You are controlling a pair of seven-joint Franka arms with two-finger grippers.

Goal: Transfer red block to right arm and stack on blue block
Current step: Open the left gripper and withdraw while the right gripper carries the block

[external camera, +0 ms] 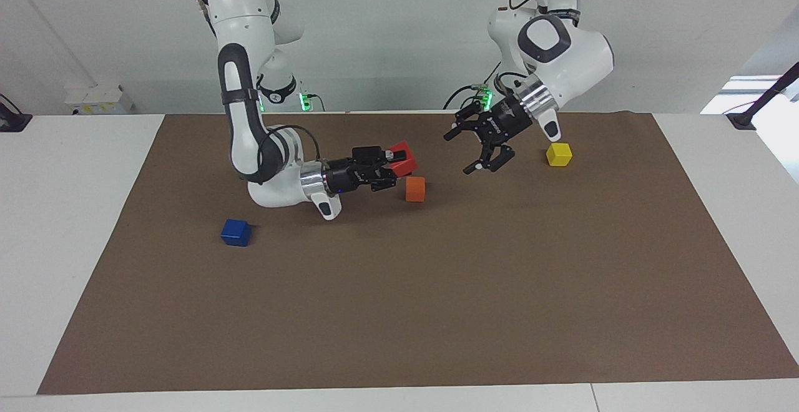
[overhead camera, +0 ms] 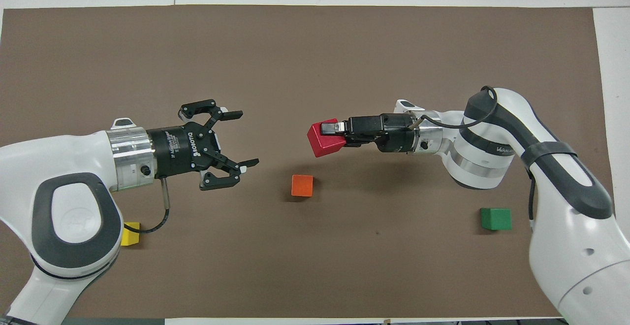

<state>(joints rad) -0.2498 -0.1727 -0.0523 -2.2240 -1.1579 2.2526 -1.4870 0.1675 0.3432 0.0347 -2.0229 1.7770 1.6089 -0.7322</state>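
R gripper (external camera: 399,165) | clamps red block (external camera: 403,157) | above orange cube (external camera: 415,189)

The black body of the left claw (overhead camera: 238,140) carries white lettering reading "ROBOTIQ" in the overhead view, with a smaller line beside it too fine to read. A black band on the right arm (overhead camera: 492,150) bears pale lettering (not legible). Nothing else shows readable text.
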